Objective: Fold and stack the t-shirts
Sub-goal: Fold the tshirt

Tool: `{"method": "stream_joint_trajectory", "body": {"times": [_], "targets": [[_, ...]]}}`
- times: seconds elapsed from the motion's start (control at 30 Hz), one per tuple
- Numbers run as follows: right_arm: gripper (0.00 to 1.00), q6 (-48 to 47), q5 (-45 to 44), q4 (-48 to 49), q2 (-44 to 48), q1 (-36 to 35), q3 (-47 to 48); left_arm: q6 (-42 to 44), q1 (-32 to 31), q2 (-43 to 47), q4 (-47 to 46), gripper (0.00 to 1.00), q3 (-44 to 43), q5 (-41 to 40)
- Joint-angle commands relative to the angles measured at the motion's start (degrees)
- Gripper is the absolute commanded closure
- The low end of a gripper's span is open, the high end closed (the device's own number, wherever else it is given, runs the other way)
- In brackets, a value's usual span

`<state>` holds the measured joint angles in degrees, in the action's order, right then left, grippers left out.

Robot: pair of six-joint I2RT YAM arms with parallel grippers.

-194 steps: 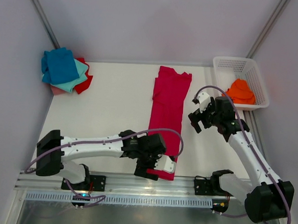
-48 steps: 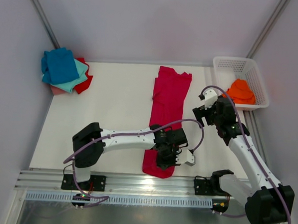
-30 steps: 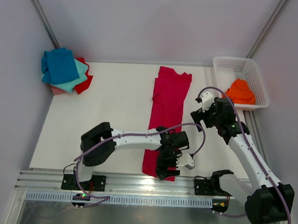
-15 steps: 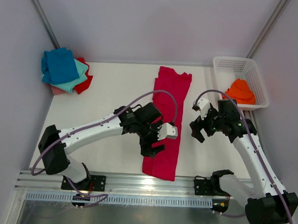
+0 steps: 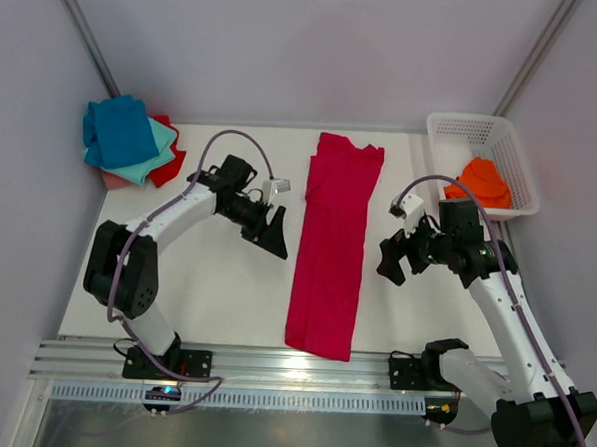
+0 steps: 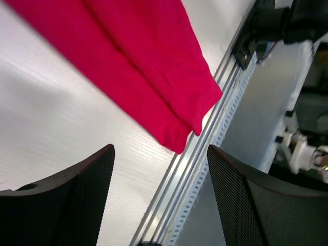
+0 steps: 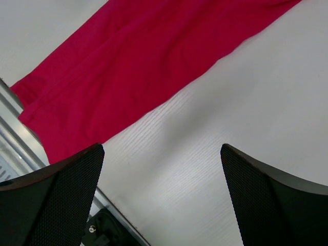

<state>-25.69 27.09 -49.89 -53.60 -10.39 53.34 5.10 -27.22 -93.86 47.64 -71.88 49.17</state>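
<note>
Evidently limp and light, the crimson t-shirt [image 5: 329,247] wanted pinching at its near hem corners; left hand [image 5: 274,234] and right hand [image 5: 391,259] stood released, empty.

Six t-shirts: one crimson tee [image 5: 333,235] between the left gripper [image 5: 271,232] and right gripper [image 5: 395,259]. Beyond the left fingers are one blue tee [image 5: 118,129], one teal tee [image 5: 158,146], one red tee [image 5: 170,163] and one pink tee [image 5: 110,181]. One orange tee [image 5: 481,183] lies beyond the right fingers. One basket [image 5: 464,125].
</note>
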Motion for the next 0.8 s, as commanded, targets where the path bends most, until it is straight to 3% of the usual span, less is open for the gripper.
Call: {"method": "stream_joint_trajectory", "body": {"times": [0.0,0.13,0.33,0.5,0.57,0.6,0.67,0.77], "targets": [[0.01,5.91,6.46,0.94,-2.03,-0.07,-1.74,-7.99,3.84,-1.32,-3.24,0.24,1.29,7.09],[0.01,5.04,10.87,1.54,-0.45,0.02,-1.92,-8.8,4.02,-1.06,-5.19,0.16,4.02,5.41],[0.01,7.58,11.15,11.11,1.76,0.02,-4.65,-6.69,4.11,-2.11,-5.27,0.16,3.68,3.57],[0.01,11.54,-8.87,27.27,-1.59,0.11,-7.1,-2.65,5.77,0.51,-5.27,0.16,0.96,-2.11],[0.01,12.85,-13.62,31.06,-1.85,0.28,-6.77,-1.24,6.83,1.57,-4.84,0.09,-0.62,-7.13],[0.01,13.03,-15.91,31.25,-2.29,0.72,-5.98,-0.89,7.27,3.23,-5.79,0.01,-1.5,-10.98],[0.09,15.48,-18.03,32.3,-3.69,1.69,-4.05,-1.67,9.1,5.87,-9.12,0.01,-0.81,-16.44],[0.09,21.8,-21.81,37.64,-3.79,7.21,-2.63,-9.39,11.04,12.72,-22.2,0.01,4.45,-28.04]]}}
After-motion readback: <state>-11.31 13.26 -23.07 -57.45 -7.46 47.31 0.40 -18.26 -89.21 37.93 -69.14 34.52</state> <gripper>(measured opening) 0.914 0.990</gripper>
